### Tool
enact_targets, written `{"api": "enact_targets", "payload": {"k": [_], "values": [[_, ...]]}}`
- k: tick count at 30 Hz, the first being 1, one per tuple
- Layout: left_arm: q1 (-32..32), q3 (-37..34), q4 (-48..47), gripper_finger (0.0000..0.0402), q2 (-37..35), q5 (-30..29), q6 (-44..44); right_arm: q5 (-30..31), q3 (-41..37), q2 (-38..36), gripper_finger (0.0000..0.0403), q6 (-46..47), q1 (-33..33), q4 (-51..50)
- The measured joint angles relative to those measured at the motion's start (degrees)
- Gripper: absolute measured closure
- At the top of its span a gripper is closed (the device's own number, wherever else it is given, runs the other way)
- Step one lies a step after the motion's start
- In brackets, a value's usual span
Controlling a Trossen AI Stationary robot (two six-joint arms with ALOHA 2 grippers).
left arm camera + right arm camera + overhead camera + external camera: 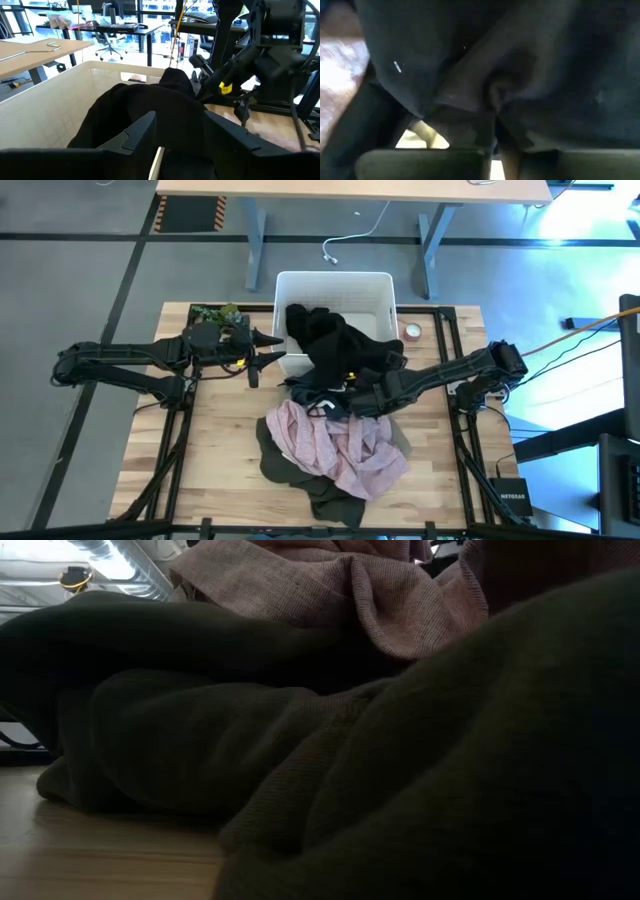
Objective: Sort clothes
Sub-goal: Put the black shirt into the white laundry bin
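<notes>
The black garment (338,340) drapes half over the white bin (375,285); the right gripper (352,395) pinches its hem. The pink garment (335,445) and olive garment (330,498) remain at 6 o'clock on the tabletop (215,470). The left gripper (262,350) waits spread apart at 9 o'clock.

A heap of cloth fills nearly the whole low view. A dark olive green garment (300,770) lies in thick folds on the wooden table (100,855), its bulk rising toward the right and blocking the room behind. On top of it, farther back, rests a pale pink garment (340,585) with a visible weave. At the upper left, past the cloth, bright ceiling ducting (125,565) shows.
</notes>
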Motion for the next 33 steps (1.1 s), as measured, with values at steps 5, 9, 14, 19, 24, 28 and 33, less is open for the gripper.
{"api": "enact_targets", "payload": {"k": [5,9,14,19,24,28,33], "values": [[0.00,0.00,0.06,0.0245,0.00,0.00,0.37,2.91,8.02,0.00,0.0384,-0.80,1.47,-4.10],[0.00,0.00,0.08,0.0245,0.00,-0.02,3.87,9.10,18.50,0.00,0.0394,-2.60,2.75,-6.67],[0.00,0.00,0.16,0.0245,0.00,-0.02,4.23,18.89,31.08,-0.04,0.0397,-7.80,1.54,-5.98],[0.00,0.00,0.32,0.0245,0.00,-0.02,4.02,30.50,39.85,-0.04,0.0397,-17.19,-4.14,0.06],[0.00,0.00,0.68,0.0245,0.00,-0.02,4.51,29.21,43.04,-0.04,0.0395,-33.30,-13.93,17.98],[0.00,0.00,0.64,0.0245,0.00,-0.02,6.43,20.61,43.05,0.00,0.0380,-41.01,-20.59,32.87],[0.00,0.00,0.53,0.0245,0.00,-0.01,6.73,8.15,43.15,1.02,0.0355,-37.62,-26.07,36.60]]}}
